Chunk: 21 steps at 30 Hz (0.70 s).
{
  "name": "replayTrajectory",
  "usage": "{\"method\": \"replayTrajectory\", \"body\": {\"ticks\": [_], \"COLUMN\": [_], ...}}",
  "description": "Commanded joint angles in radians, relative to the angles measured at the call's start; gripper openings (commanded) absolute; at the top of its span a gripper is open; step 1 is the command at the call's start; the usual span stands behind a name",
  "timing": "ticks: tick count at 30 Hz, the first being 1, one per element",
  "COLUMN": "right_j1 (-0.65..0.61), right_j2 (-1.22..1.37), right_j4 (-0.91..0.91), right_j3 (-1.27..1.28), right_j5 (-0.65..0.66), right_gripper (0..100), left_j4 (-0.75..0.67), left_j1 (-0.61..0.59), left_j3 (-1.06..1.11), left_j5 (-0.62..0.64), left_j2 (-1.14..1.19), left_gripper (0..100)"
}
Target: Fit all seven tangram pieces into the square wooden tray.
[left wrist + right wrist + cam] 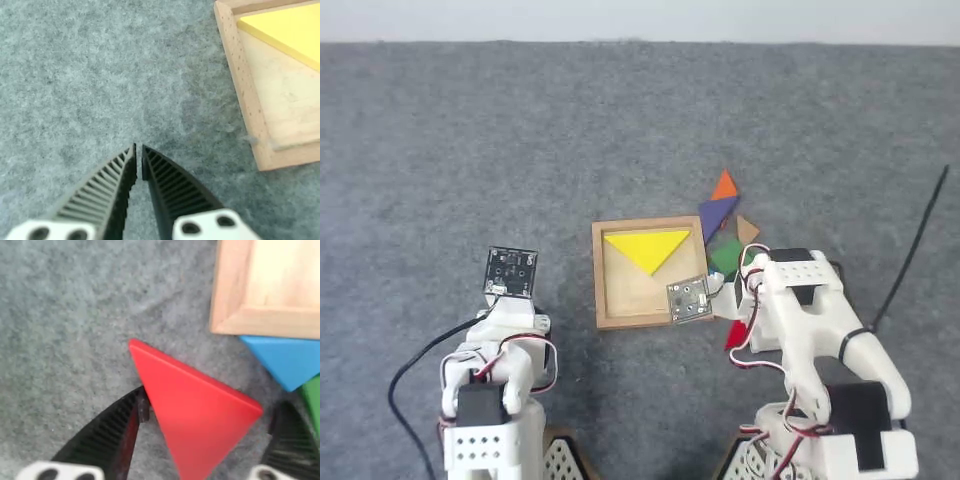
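Right claw (212, 410) stood open astride one red triangle (200, 405) beside the tray (599, 285), one finger (117, 427) touching it. Left claw (138, 150) was closed, empty. One yellow triangle (648, 247) lay in the tray.

Scanning for print now, and nothing legible turns up: no text, label, number or sign on the square wooden tray (597, 280) or on the tangram pieces (718, 212).
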Motion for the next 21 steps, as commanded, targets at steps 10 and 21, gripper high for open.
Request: {"method": "replayTrajectory", "body": {"ticks": [10,21], "right_j1": [0.022,-0.036], "right_j2": [-0.007,-0.007], "right_j4": [0.005,0.077], "right_j3": [-0.043,-0.1], "right_j5": [-0.097,-0.107], "right_gripper": [23.9,24.2], "left_j4": [0.003,0.003], "left_j1": [0.003,0.003], "left_j3": [-0.012,-0.012], "left_j5": [-0.002,-0.002], "left_j2": [-0.02,-0.02], "left_gripper": [2,2]}}
